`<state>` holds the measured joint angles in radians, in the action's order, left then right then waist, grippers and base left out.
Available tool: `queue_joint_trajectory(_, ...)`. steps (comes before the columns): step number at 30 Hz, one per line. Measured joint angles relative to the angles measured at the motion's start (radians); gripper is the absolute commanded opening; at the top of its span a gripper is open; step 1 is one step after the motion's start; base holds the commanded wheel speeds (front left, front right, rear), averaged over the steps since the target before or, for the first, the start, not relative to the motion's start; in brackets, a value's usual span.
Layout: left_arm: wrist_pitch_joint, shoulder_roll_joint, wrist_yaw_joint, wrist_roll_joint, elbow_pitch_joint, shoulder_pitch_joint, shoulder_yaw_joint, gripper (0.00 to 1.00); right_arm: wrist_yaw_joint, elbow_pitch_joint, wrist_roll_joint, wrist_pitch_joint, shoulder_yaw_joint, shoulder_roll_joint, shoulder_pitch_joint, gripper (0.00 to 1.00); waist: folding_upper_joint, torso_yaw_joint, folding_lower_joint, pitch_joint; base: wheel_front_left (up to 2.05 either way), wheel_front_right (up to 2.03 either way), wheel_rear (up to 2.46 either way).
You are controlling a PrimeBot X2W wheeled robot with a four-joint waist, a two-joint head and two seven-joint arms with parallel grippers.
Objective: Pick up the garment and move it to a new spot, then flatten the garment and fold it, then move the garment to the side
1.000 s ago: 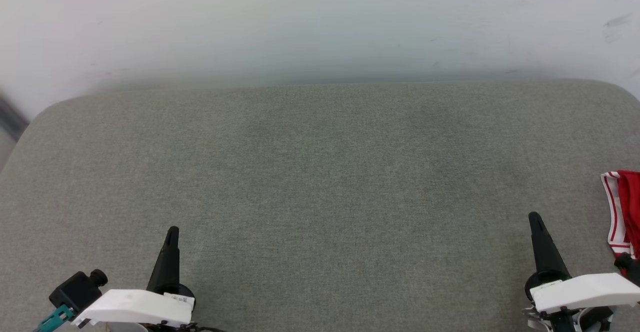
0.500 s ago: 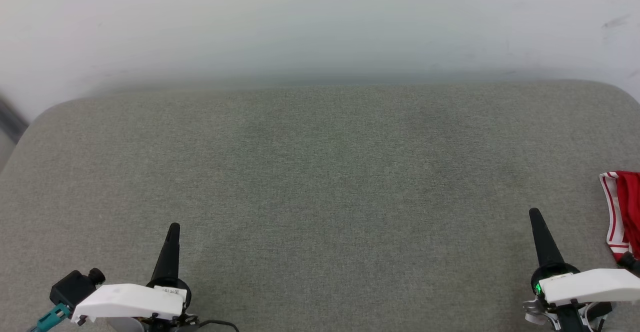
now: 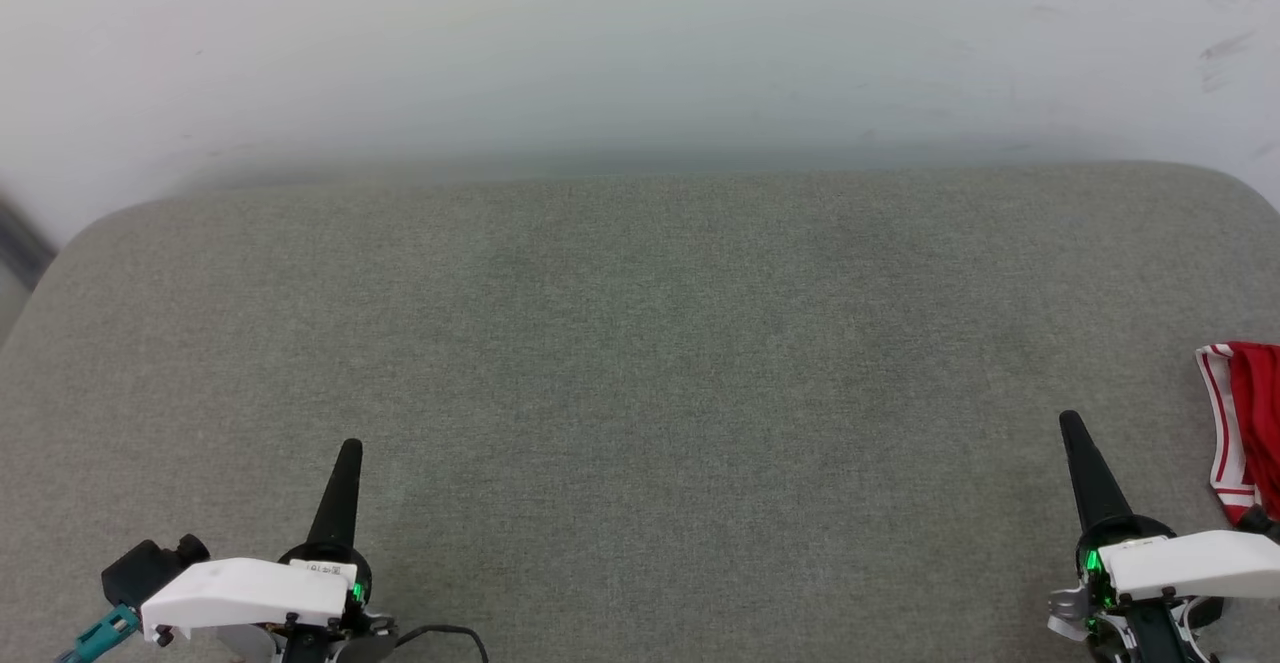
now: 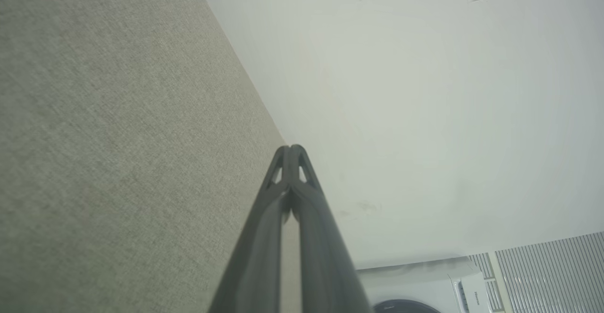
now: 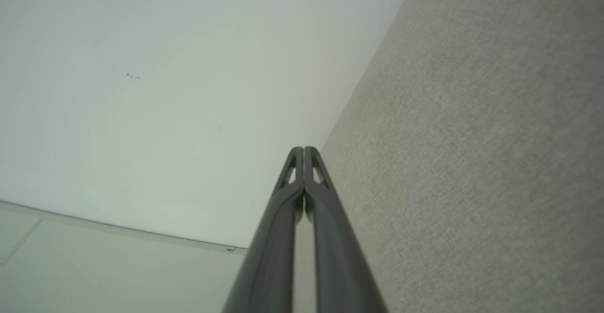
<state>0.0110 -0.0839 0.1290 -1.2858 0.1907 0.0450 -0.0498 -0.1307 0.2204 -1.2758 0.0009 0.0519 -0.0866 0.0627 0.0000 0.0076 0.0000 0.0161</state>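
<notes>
A wide grey-green woven fabric surface (image 3: 640, 343) spans the frame. The red garment with white-and-red striped trim (image 3: 1252, 403) lies at the right edge. The left gripper (image 3: 346, 451), lower left, and the right gripper (image 3: 1071, 423), lower right, have their fingers pressed together, holding nothing. Green wrist lights (image 3: 1090, 561), dark a second ago, now glow on both.

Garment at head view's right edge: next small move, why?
Probably open the right gripper and swing it right toward the garment: it lies on the grey cushion just to that gripper's right, and the gripper's fingers are shut on nothing.
</notes>
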Motion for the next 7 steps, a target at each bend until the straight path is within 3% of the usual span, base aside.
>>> queue_joint_trajectory(7, -0.017, 0.001, 0.000, -0.060, 0.009, 0.007, -0.005, 0.00, 0.000, 0.004, -0.060, 0.017, 0.007, 0.003, 0.009, 0.00, 0.0000, -0.001, 0.0000, -0.002, 0.00, 0.00, 0.00)
